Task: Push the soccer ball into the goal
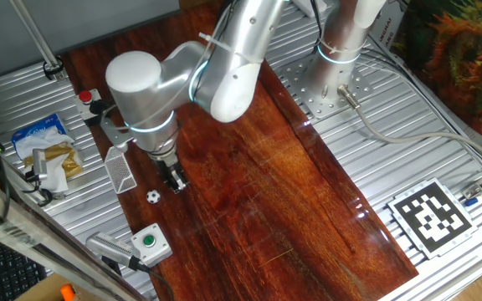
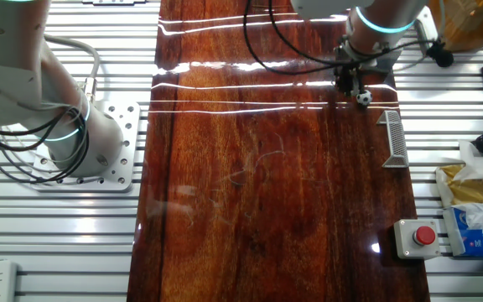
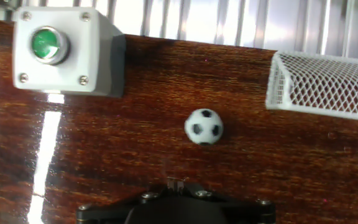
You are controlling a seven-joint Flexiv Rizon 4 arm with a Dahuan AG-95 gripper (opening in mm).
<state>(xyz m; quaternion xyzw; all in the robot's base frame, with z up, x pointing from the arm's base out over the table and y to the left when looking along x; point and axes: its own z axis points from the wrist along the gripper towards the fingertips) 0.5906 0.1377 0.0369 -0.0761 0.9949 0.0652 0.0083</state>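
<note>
**Ball on the board, outside the goal**

A dark red wooden board (image 1: 258, 192) lies on a ribbed metal table (image 1: 442, 142). The landmark is the goal (image 3: 325, 84), a small white frame with grid mesh, lying at the board's edge. Nothing sits inside it; its net is empty.

The ball (image 3: 203, 126), white with black patches, rests on the wood near the goal, apart from it and outside its mouth. In one fixed view the ball (image 1: 153, 196) lies just below the goal (image 1: 120, 171).

The gripper (image 1: 174, 177) hangs low over the board, just beside the ball and not touching it. Its dark fingers look close together in the fixed views, but I cannot tell for sure.

A grey box with a green button (image 3: 64, 50) stands on the far side of the ball from the goal. A box with a red button (image 2: 416, 237) sits on the goal's other side, well apart.
</note>
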